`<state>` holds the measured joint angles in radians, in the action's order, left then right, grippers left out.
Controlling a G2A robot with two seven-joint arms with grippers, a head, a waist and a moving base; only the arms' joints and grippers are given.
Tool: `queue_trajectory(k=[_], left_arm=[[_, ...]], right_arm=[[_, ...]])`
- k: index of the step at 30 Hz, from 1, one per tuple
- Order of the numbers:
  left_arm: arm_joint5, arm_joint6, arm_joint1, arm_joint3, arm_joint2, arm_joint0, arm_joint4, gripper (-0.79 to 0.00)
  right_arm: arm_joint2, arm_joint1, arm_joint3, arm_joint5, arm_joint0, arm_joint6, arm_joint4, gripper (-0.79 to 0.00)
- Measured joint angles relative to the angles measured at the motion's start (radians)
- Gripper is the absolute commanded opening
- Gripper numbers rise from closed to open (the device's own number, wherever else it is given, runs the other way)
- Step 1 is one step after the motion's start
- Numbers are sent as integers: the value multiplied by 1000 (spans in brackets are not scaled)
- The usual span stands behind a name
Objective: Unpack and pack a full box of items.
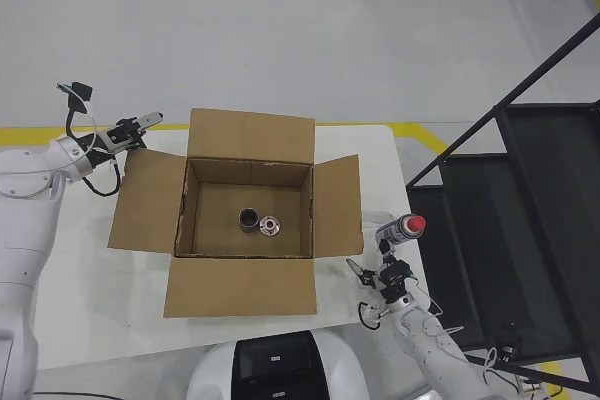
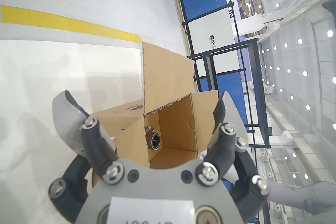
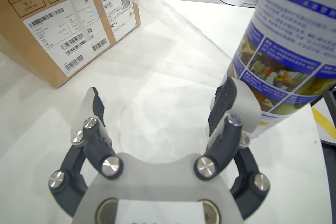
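Right wrist view: right gripper (image 3: pixel 161 89) jaws spread, spray can (image 3: pixel 288 38) just beside; left gripper (image 2: pixel 144 96) jaws spread too.

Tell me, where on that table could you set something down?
Bare table lies left of the box and beyond the spray can. The box floor is mostly free around two metal parts. Crowded: between spray can and right gripper.
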<state>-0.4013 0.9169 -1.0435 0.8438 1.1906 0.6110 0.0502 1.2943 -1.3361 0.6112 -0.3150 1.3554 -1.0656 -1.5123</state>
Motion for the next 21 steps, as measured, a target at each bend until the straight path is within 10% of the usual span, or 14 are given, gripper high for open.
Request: queue_trajectory(k=[10,21], left_arm=[[0,0,0,0,0,0,0,0],[0,0,0,0,0,0,0,0]], right_arm=[[-38,15,60,-110,74,-66,-60,0],[95,87,590,-163,353,-36,-103,0]])
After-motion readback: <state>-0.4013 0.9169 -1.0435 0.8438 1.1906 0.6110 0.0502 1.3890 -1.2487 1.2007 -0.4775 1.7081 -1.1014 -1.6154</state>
